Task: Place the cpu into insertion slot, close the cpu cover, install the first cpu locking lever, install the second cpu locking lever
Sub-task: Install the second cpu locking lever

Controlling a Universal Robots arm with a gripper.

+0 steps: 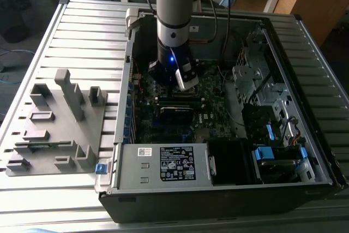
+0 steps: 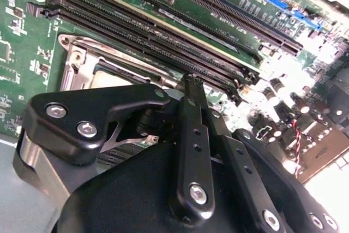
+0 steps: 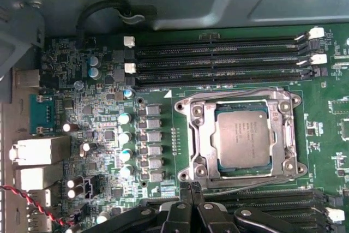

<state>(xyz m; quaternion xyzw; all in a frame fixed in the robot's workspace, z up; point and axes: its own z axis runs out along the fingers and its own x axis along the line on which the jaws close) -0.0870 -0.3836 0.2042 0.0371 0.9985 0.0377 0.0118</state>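
We see the cpu (image 3: 242, 136) lying flat in the insertion slot (image 3: 197, 135), in the middle of the green board (image 3: 109, 135) inside the open computer case (image 1: 305, 151). Its dull metal face looks up at us. The cpu cover (image 3: 286, 135) lies down flat around the chip like a shiny frame, so we think the first two steps are done.

The gripper (image 3: 191, 195) hangs just beside the slot, at the edge near the long black memory slots (image 3: 218, 58). In both wrist views the two dark tips press together with nothing between them, so the jaws are clenched and hold nothing. In the exterior view the arm (image 1: 174, 20) reaches straight down into the case, which sits on the bench (image 1: 82, 36).

We think the work is now at the first locking lever. The thin wire (image 3: 240, 178) along the slot's near edge may be that lever, but we cannot tell if it is hooked. Pushing it calls for small, careful moves, because the chip and tiny parts sit close by.
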